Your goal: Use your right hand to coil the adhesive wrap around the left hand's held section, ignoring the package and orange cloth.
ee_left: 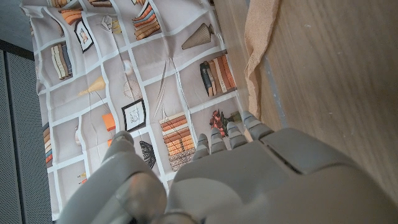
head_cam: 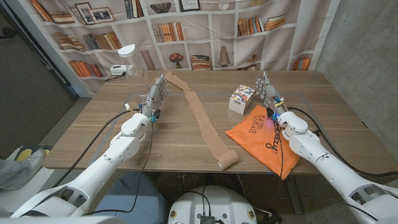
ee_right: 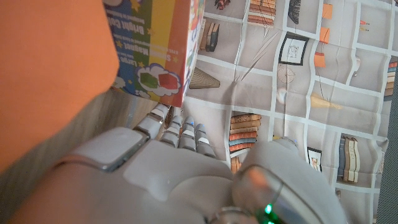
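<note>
A long tan strip of adhesive wrap (head_cam: 199, 115) lies unrolled across the wooden table (head_cam: 186, 146), from the far middle down to its roll (head_cam: 227, 160) near the front edge. My left hand (head_cam: 155, 94) stands just left of the strip's far end, fingers straight, holding nothing. In the left wrist view the wrap (ee_left: 256, 43) lies beyond my left hand (ee_left: 249, 168), apart from its fingers. My right hand (head_cam: 268, 93) stands upright with nothing in it, right of the colourful package (head_cam: 241, 98) and behind the orange cloth (head_cam: 264, 140).
The right wrist view has the package (ee_right: 155, 43) and orange cloth (ee_right: 50, 68) close to my right hand (ee_right: 161, 168). A white lamp (head_cam: 126, 53) and a small white box (head_cam: 118, 70) stand at the far left corner. A bookshelf-print curtain hangs behind.
</note>
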You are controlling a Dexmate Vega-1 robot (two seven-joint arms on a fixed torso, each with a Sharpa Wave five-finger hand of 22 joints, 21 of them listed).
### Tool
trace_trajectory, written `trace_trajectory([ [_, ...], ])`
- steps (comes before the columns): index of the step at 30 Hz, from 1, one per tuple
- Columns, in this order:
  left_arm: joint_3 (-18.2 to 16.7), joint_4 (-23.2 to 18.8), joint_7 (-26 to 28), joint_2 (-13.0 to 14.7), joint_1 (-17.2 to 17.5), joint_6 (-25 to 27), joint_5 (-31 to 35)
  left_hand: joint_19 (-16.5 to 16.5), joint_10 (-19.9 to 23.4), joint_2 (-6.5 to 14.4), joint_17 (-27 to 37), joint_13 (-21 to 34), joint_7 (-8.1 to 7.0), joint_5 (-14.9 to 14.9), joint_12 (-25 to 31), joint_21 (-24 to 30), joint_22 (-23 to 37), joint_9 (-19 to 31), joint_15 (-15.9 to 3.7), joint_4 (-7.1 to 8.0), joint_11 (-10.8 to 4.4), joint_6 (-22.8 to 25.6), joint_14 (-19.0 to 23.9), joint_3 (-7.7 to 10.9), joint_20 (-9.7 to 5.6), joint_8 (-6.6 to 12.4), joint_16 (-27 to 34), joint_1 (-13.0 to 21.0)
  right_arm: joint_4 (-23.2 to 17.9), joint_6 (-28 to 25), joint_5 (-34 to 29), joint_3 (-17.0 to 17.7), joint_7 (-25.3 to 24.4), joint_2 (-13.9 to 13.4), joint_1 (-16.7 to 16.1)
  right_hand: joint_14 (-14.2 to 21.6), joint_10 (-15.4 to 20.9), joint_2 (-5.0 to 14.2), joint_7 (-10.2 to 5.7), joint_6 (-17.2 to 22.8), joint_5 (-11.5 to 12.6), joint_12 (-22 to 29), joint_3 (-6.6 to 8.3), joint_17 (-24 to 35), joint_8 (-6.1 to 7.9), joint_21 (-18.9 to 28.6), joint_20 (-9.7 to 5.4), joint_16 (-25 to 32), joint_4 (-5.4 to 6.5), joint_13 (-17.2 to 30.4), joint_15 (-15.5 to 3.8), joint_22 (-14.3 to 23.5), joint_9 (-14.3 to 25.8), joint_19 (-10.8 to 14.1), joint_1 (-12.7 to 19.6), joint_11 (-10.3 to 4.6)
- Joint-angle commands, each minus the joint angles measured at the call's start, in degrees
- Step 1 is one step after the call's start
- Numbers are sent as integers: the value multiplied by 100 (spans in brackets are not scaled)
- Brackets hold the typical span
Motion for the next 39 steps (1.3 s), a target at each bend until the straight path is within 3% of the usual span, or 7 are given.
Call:
trace_trajectory([
  [1,-8,-119,120,-25,90,-2,21,3,-56,0,11,9,-46,36,27,37,9,20,60,-15,7,24,-3,35,50,38,37,60,-12,-144,78,-14,76,-35,10,1,2,6,42,5,20,28,-35,23,37,30,-10,24,11,22,49,14,18,31,56,54],
  [14,-92,-269,141,64,241,-72,-11,-3,-64,9,12,9,-51,35,18,34,9,19,57,-26,-5,31,-8,35,45,29,29,60,-184,-164,35,-1,-25,-78,-33,-4,-2,19,44,1,14,30,-27,15,38,36,1,23,4,21,47,14,17,11,70,52],
  [20,-26,-476,387,231,302,-138,410,14,-63,12,12,10,-37,35,15,40,9,19,65,-31,4,35,-10,34,52,25,26,59,-275,-174,10,-1,-105,-81,-71,-10,-9,25,44,-1,11,29,-23,11,38,37,3,21,0,21,44,14,17,-1,79,51],
  [39,-26,-461,348,339,359,-402,645,44,-35,9,12,10,-35,33,18,46,9,18,49,-48,-21,80,-15,26,39,28,21,54,-678,-240,-155,-56,-386,-127,-240,-30,-25,19,24,-21,1,28,-18,2,33,27,5,14,-18,20,33,13,16,-71,101,39],
])
